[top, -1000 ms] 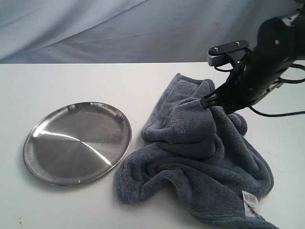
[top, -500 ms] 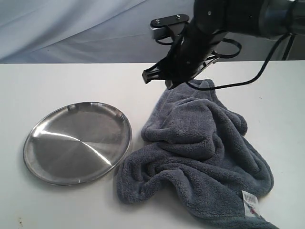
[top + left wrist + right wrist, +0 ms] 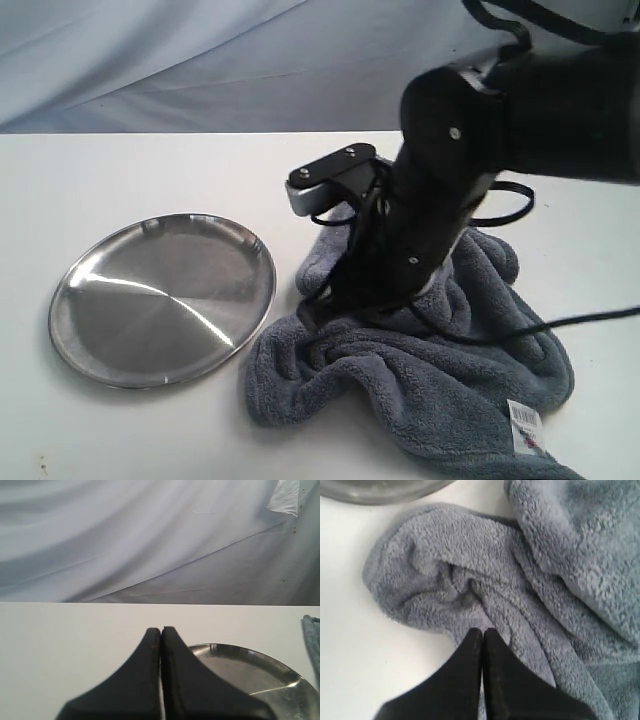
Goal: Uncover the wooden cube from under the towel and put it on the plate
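Observation:
The blue-grey towel [image 3: 450, 390] lies bunched on the white table, to the right of the steel plate [image 3: 160, 300]. No wooden cube shows; it is hidden in every view. My right gripper [image 3: 312, 312] reaches across the towel and is low over its left folds, near the plate's side. In the right wrist view the right gripper [image 3: 482, 630] is shut with nothing between its fingers, its tips over a towel [image 3: 560, 555] fold at the cloth's edge. My left gripper [image 3: 161, 629] is shut and empty, with the plate [image 3: 250, 670] beyond it; it is out of the exterior view.
A white barcode tag [image 3: 525, 428] marks the towel's near right corner. A pale draped cloth [image 3: 200, 60] hangs behind the table. The plate's rim [image 3: 370, 490] shows just past the towel in the right wrist view. A sliver of towel [image 3: 312, 640] edges the left wrist view.
My right arm swung from the towel's far right side across its back and came down over its left folds. The towel's back is now mostly hidden by the arm. Plate unmoved.

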Tool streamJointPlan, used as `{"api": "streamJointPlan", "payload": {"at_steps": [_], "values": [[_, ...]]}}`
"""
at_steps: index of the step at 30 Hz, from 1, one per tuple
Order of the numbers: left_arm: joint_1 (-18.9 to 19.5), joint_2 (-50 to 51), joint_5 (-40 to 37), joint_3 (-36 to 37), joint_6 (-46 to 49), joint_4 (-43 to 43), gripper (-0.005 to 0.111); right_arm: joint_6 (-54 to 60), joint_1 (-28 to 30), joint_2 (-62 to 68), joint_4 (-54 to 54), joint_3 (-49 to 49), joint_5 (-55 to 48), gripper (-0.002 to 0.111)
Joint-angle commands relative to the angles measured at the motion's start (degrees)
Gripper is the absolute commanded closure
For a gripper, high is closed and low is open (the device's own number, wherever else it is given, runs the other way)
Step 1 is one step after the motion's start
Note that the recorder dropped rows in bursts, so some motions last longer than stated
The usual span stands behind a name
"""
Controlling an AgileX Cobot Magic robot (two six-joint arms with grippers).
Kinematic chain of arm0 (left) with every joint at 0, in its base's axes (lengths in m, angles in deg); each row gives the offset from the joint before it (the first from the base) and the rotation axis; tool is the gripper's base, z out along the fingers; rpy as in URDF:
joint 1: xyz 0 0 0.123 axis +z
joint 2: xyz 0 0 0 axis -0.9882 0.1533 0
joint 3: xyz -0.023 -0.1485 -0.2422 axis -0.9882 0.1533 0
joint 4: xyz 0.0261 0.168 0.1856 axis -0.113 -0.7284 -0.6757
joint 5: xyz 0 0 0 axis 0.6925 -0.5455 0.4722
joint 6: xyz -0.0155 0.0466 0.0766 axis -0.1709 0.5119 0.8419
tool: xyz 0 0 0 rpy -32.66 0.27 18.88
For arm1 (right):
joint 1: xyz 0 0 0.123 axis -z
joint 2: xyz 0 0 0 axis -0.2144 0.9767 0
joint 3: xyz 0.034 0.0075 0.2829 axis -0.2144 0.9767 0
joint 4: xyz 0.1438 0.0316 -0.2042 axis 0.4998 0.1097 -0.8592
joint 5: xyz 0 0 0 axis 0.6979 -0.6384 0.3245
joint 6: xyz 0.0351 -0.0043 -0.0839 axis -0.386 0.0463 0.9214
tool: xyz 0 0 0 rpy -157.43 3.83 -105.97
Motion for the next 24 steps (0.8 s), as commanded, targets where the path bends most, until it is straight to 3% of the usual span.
{"api": "streamJointPlan", "payload": {"at_steps": [1, 4, 15, 24], "values": [[0.11, -0.09, 0.03, 0.25, -0.21, -0.04, 0.105, -1.44, 0.43, -7.05, -3.03, 11.62, 5.23, 0.108], [0.11, -0.09, 0.03, 0.25, -0.04, -0.04, 0.105, -2.62, 6.26, -9.23, -4.18, 16.98, 7.31, 0.108], [0.11, -0.09, 0.03, 0.25, -0.17, -0.04, 0.105, -0.9, 24.85, -9.25, -4.41, 17.71, 14.45, 0.108], [0.11, -0.09, 0.03, 0.25, -0.17, -0.04, 0.105, -0.9, 26.77, -1.1, -3.25, 4.74, 12.83, 0.108]]}}
